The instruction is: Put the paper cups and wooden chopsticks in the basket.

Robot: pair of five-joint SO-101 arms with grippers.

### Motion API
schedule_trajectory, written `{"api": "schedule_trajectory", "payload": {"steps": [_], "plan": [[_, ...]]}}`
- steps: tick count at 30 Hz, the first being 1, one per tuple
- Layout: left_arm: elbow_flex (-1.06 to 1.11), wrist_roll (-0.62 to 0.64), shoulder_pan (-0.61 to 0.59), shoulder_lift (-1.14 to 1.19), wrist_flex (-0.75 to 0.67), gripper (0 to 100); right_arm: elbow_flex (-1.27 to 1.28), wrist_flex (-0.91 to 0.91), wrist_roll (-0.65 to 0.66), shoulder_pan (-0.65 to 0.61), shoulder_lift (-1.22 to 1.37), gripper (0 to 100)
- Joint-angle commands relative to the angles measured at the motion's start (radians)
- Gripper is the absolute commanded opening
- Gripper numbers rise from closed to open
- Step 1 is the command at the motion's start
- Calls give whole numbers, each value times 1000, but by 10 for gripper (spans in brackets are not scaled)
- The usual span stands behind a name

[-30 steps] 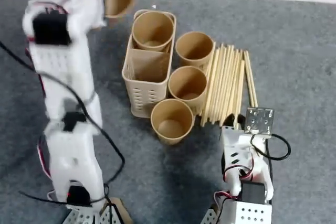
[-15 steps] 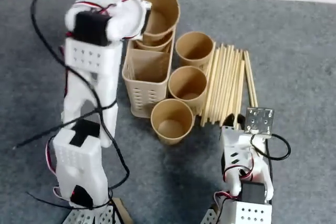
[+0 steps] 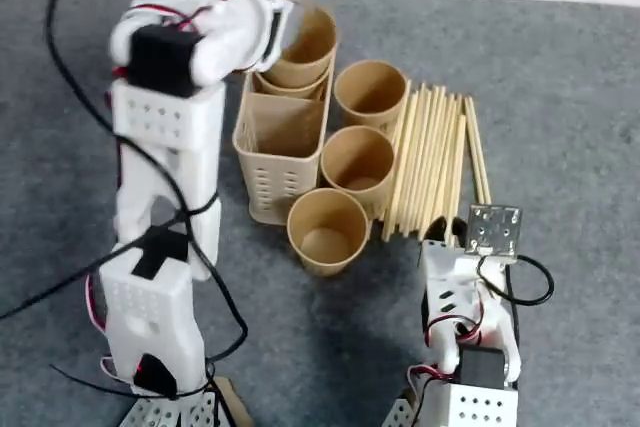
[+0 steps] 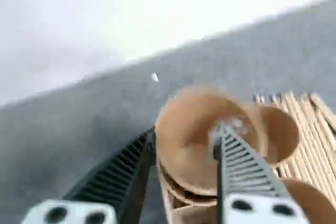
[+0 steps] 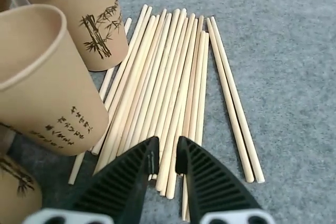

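A beige slotted basket [image 3: 270, 182] stands left of centre. Its far compartment holds a paper cup [image 3: 290, 85], and a second cup [image 3: 308, 42] sits tilted in that one. My left gripper [image 4: 186, 132] is opening at this second cup's [image 4: 194, 140] rim, one finger inside and one outside. Three more cups [image 3: 370, 92] [image 3: 357, 159] [image 3: 327, 230] stand on the carpet along the basket's right side. The wooden chopsticks [image 3: 435, 157] lie in a row right of the cups. My right gripper [image 5: 167, 150] hovers slightly open over the chopsticks' [image 5: 168, 93] near ends, holding nothing.
The basket's near compartment [image 3: 283, 127] is open and holds nothing. Grey carpet [image 3: 560, 97] runs free to the right of the chopsticks and in front of the cups. The left arm's cables [image 3: 60, 37] loop over the left side.
The left arm swung right with its cup, from beyond the basket's far left corner to over the far compartment, then lowered it into the cup there. The right arm stayed still.
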Motion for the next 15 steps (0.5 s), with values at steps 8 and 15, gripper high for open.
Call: {"api": "schedule_trajectory", "payload": {"steps": [8,15], "plan": [[2,92,-206,-70,143,207,-15,94,17,-4,-1,75],[519,26,-260,-321,138,207,-320,225,68,-4,246,75]]}}
